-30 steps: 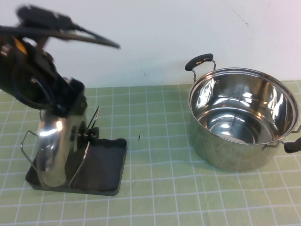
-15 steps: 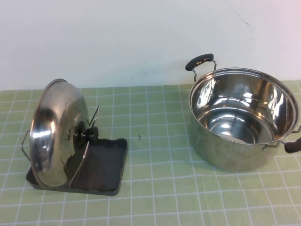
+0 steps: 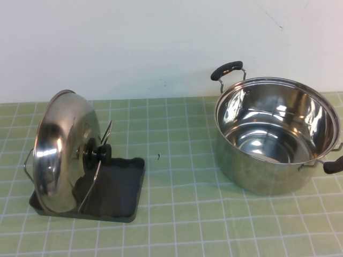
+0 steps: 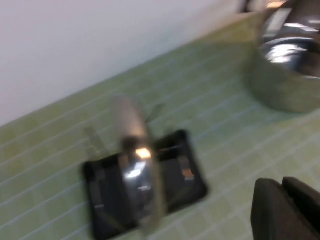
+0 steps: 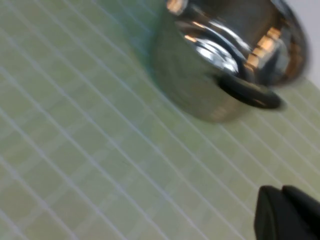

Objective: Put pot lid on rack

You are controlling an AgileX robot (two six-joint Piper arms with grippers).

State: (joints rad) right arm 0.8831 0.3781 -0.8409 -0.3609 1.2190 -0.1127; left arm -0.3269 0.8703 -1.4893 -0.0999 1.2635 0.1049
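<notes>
The shiny steel pot lid (image 3: pixel 61 152) stands on edge in the wire loops of the dark grey rack (image 3: pixel 120 187) at the table's left, its black knob (image 3: pixel 99 154) facing right. It also shows in the left wrist view (image 4: pixel 135 165), standing in the rack (image 4: pixel 187 175). My left gripper (image 4: pixel 282 200) is shut and empty, raised well away from the rack. My right gripper (image 5: pixel 282 210) is shut and empty above the mat, near the pot. Neither arm shows in the high view.
A deep steel pot (image 3: pixel 276 134) with black side handles stands open at the right; it also shows in the right wrist view (image 5: pixel 225 60) and the left wrist view (image 4: pixel 290 55). A green checked mat (image 3: pixel 182 225) covers the table, with a white wall behind.
One second ago my left arm was over the lid at the rack. It has pulled out of the high view, leaving the lid standing in the rack.
</notes>
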